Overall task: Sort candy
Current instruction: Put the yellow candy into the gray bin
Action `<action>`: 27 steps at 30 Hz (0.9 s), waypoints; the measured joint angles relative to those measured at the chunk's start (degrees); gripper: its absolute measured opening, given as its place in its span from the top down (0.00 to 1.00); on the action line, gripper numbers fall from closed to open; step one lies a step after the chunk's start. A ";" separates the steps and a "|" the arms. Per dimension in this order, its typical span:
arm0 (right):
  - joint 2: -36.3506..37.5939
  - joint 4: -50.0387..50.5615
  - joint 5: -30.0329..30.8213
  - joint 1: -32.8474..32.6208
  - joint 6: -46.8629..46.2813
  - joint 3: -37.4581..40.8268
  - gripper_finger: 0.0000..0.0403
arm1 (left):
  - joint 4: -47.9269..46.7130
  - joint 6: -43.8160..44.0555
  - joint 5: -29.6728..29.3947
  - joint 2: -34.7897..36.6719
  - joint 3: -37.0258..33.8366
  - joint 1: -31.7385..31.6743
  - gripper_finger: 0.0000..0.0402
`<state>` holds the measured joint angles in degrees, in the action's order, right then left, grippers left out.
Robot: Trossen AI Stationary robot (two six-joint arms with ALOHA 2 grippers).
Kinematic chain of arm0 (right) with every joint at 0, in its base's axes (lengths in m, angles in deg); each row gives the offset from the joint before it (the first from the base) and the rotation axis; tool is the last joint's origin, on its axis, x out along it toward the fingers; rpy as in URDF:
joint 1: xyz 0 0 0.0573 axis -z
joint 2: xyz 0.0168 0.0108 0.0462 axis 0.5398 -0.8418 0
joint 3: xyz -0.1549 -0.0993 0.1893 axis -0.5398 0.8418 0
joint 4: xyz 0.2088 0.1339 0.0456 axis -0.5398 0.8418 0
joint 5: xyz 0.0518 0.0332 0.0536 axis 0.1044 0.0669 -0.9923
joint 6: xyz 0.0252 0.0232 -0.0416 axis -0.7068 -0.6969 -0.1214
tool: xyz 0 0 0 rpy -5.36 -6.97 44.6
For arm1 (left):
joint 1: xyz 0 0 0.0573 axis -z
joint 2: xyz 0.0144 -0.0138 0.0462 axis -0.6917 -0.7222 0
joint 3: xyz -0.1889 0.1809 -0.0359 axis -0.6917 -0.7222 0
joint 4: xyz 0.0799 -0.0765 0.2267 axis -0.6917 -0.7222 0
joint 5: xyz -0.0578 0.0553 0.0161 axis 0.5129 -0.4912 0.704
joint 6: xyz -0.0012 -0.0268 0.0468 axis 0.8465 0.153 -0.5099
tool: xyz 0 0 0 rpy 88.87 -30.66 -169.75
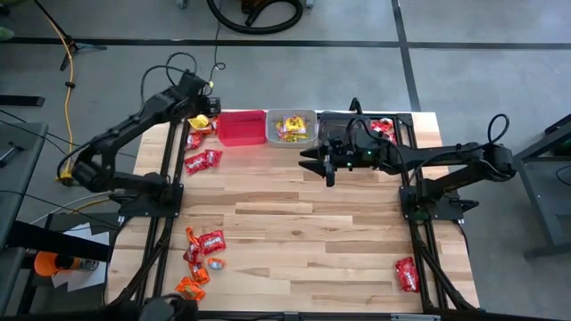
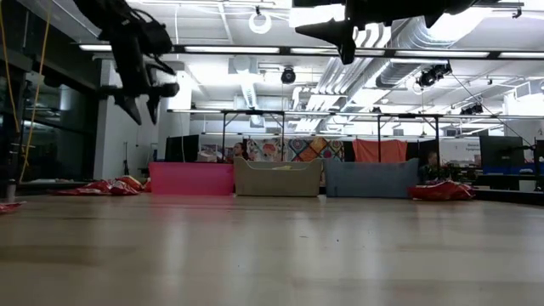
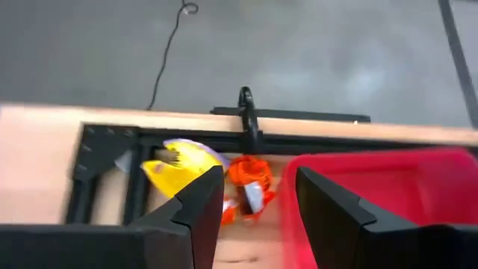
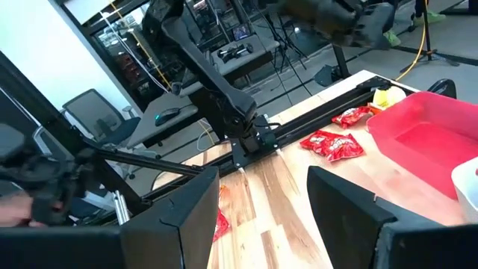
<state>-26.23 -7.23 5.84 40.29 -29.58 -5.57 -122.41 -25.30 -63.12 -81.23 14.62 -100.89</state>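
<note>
Pale wooden-plank bench (image 1: 303, 223) carries everything. Left gripper (image 3: 250, 205) hangs above the far-left corner beside the red plastic bin (image 1: 242, 127), fingers parted, holding nothing. Right gripper (image 1: 326, 167) hovers mid-bench, fingers apart, empty. Shiny wrapped candies (image 1: 202, 254) lie scattered along the bench's left edge.

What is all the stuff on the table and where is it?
Red bin: one, far edge, looks empty.
Clear bin: one, middle of the row, yellow candy inside.
Dark bin: one, right of the clear bin, partly under the right arm.
Candy by the red bin: several, red and yellow, far left.
Candy pile: many, red and orange, near left.
Single candy: one, red, near right.
Candy at far right corner: a few, red.
Left gripper: open, above the far left candy.
Right gripper: open, in front of the bins.
</note>
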 joint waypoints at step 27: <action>-0.02 7.48 -0.50 -0.15 -1.33 -0.02 0.50 | 6.17 43.77 -7.47 -24.02 -0.08 -3.77 0.62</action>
<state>-26.26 0.24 5.33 40.14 -30.92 -5.59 -116.24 18.48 -70.59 -105.25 14.54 -104.66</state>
